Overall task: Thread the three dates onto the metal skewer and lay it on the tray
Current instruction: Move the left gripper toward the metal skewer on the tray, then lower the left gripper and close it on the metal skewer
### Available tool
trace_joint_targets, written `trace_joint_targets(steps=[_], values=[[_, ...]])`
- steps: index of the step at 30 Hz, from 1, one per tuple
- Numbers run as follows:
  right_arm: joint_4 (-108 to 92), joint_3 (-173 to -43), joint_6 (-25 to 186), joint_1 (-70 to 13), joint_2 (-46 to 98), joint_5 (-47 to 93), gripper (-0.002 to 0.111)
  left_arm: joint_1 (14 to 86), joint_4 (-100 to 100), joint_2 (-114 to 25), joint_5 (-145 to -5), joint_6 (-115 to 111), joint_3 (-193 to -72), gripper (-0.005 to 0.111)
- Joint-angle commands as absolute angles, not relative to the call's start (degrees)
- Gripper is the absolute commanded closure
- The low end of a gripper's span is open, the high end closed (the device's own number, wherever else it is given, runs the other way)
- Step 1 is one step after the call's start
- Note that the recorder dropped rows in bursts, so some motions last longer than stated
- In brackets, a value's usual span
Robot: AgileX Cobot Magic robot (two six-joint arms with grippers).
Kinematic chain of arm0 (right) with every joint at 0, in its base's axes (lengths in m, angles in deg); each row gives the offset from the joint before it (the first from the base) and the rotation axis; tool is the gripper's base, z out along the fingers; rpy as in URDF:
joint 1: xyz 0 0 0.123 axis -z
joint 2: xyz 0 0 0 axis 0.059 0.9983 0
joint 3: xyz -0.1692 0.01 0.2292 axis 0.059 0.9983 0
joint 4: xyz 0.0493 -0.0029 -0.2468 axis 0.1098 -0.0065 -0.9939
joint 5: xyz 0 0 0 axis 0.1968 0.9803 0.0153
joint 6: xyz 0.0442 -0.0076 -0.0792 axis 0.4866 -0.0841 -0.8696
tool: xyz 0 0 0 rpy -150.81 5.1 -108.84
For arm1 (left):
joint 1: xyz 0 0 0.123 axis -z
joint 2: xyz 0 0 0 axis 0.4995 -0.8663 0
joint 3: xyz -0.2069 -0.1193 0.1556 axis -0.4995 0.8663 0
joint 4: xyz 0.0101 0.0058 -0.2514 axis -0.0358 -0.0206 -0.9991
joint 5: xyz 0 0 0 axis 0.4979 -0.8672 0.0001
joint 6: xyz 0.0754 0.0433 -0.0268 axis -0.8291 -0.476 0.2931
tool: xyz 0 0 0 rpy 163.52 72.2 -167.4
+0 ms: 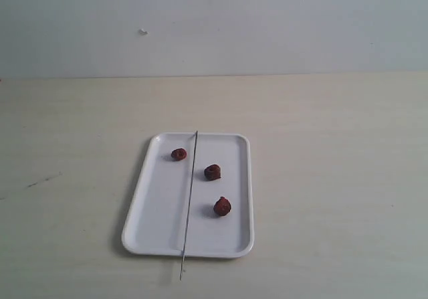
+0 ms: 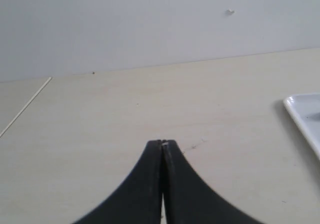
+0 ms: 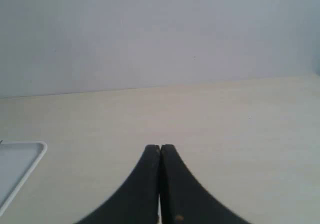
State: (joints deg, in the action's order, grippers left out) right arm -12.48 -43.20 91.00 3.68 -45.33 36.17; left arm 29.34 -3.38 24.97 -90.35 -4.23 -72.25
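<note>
Skewer (image 1: 189,202) lies lengthwise on tray (image 1: 157,212), lower tip overhanging, presumably for pickup; three dates (image 1: 212,172) sit loose beside it. Left gripper (image 2: 162,143) and right gripper (image 3: 159,146) are closed, empty.

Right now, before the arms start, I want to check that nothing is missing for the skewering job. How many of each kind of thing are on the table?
dates: 3, loose on the tray
metal skewer: 1, lying along the tray with its near end past the rim
tray: 1
Total: 5
</note>
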Motion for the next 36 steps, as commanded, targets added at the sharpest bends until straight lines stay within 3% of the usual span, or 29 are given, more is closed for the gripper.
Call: trace_joint_targets(steps=[1, 5, 9, 12, 14, 19, 26, 30, 36], values=[[-12.55, -42.96, 90.9, 4.06, -45.72, 36.09, 0.108, 29.33, -10.99, 25.29, -84.51, -3.57, -72.07, 0.107], [-12.55, -42.96, 90.9, 4.06, -45.72, 36.09, 0.108, 29.33, -34.83, 25.29, -71.67, 4.78, -72.07, 0.107], [-12.55, -42.96, 90.9, 4.06, -45.72, 36.09, 0.108, 29.33, -35.64, 25.29, -55.59, 15.7, -72.07, 0.107], [-12.55, -42.96, 90.9, 4.06, -45.72, 36.09, 0.108, 29.33, -12.61, 24.33, -44.77, 27.4, -76.94, 0.107], [-12.55, -42.96, 90.9, 4.06, -45.72, 36.09, 0.108, 29.33, 0.34, 17.31, -44.67, 32.89, -85.19, 0.107], [-12.55, -42.96, 90.9, 3.92, -45.72, 36.09, 0.108, 29.33, 5.79, -8.65, -57.44, 28.24, -102.93, 0.107], [-12.55, -42.96, 90.9, 3.92, -45.72, 36.09, 0.108, 32.17, 5.84, -46.8, -97.06, 22.34, -126.1, 0.107], [-12.55, -42.96, 91.01, 3.92, -45.72, 36.09, 0.108, 40.83, 5.84, -59.7, -110.94, 20.17, -135.06, 0.107], [-12.55, -42.96, 91.01, 3.92, -45.72, 36.09, 0.108, 58.37, 8.59, -70.51, -116.72, 19.11, -141.43, 0.107]])
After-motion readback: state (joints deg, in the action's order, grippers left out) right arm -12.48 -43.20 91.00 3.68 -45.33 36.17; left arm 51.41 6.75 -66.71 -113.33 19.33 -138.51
